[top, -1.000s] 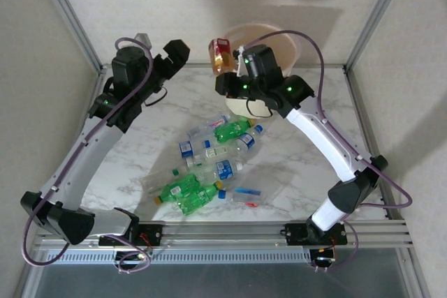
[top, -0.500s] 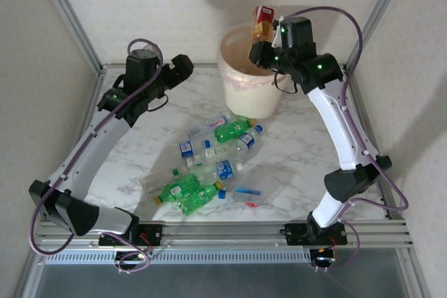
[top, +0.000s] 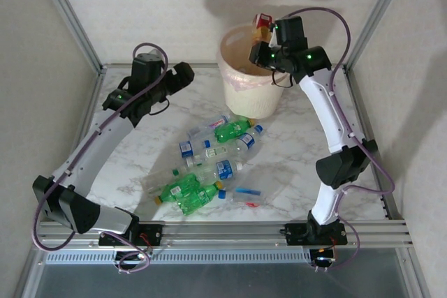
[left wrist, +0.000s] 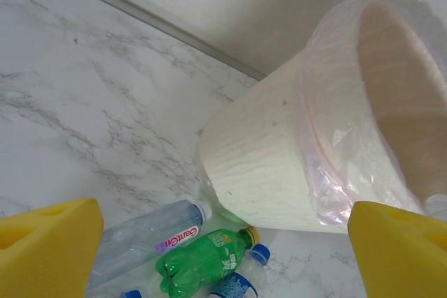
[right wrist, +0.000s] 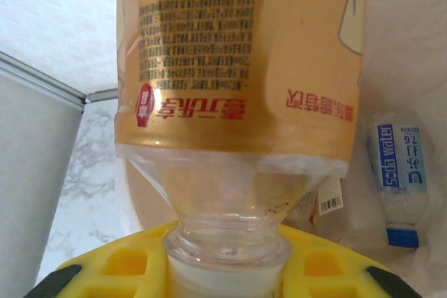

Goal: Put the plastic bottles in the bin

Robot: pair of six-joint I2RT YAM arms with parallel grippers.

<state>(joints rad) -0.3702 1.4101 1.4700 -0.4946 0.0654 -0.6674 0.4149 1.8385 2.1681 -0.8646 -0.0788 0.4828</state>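
1. Top view: the right gripper point(top: 267, 31) is clutching the orange-brown bottle point(top: 262, 22) over the bin point(top: 244, 95), upper centre. Loose bottles point(top: 209, 165) are lying mid-frame.
2. Left wrist: the left gripper's fingers point(left wrist: 49, 249) are standing wide apart, empty, with the bin filling the right and a green bottle point(left wrist: 202, 259) at the bottom.
3. Right wrist: yellow fingers point(right wrist: 126, 263) are clamping the bottle's neck, and a clear bottle point(right wrist: 399, 179) is lying at right.
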